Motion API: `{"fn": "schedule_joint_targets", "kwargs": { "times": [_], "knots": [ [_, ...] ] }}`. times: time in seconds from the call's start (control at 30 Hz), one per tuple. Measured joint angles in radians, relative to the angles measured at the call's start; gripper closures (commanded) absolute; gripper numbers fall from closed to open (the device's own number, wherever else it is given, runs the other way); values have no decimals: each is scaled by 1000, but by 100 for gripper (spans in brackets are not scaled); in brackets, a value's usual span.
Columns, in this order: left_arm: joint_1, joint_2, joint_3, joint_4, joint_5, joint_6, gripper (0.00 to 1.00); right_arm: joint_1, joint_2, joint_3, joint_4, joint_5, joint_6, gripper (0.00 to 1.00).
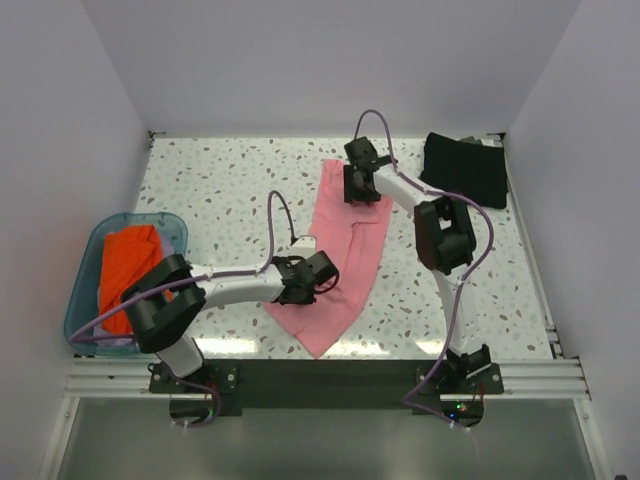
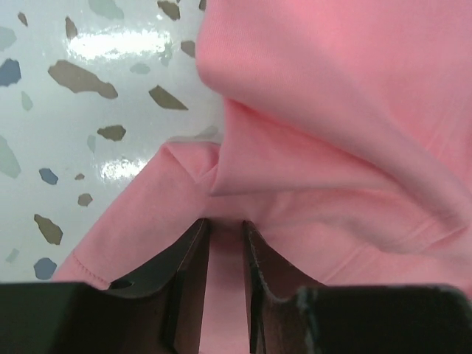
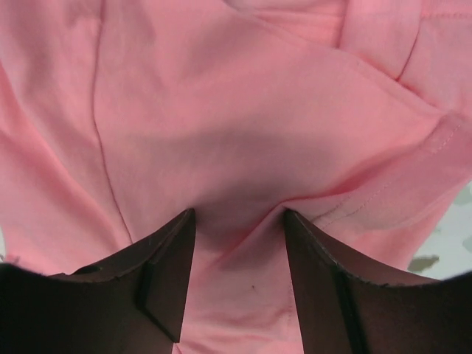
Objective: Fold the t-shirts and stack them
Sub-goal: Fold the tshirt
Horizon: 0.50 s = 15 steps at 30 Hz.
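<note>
Near edge of the desk (image 1: 220,190): we're watching the left gripper (image 2: 226,221) pressing onto the left hem of the salmon-pink t-shirt (image 1: 345,250), in its near half. Its fingers are standing nearly together w/ a ridge of cloth in the gap; whether it's clamped we cannot tell. The shirt is lying mid-desk as a long strip, running from near the front edge toward the back. Farther along, the right gripper (image 3: 240,214) is sitting on the shirt's far end, jaws apart and straddling a raised pucker of fabric.

We're judging the cloth light, soft and limp. It's likely to sag and drag, so hems and corners, both ends at once, are looking better than mid-panel.

At the far right corner the black t-shirt (image 1: 465,168) is lying folded square, apart from the pink one.

Room: bare desk is showing left of the strip & btwn it and the black shirt. The blue tub (image 1: 85,270) w/ orange cloth (image 1: 125,265) is sitting at the left edge, and walls (image 1: 300,60) are hemming in left, back and right.
</note>
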Motion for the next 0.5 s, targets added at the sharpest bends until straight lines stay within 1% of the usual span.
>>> {"fn": "schedule_joint_targets", "kwargs": {
  "times": [0.13,0.17,0.2,0.23,0.4,0.5],
  "knots": [
    [-18,-41,-37,0,31,-51,67,-8,66,101,-12,-4,-14,41],
    [-19,-46,-39,-3,48,-64,66,-10,88,139,-23,-4,-21,41],
    [-19,-48,-38,-3,66,-75,62,-13,111,177,-27,-3,-29,41],
    [-19,-50,-38,-2,82,-85,60,-15,134,214,-31,-3,-36,41],
    [-19,-51,-26,6,188,-135,56,-29,241,396,-49,-3,-84,32],
    [-15,-13,11,17,247,-143,55,-37,303,502,-54,-5,-116,30]
  ]
}}
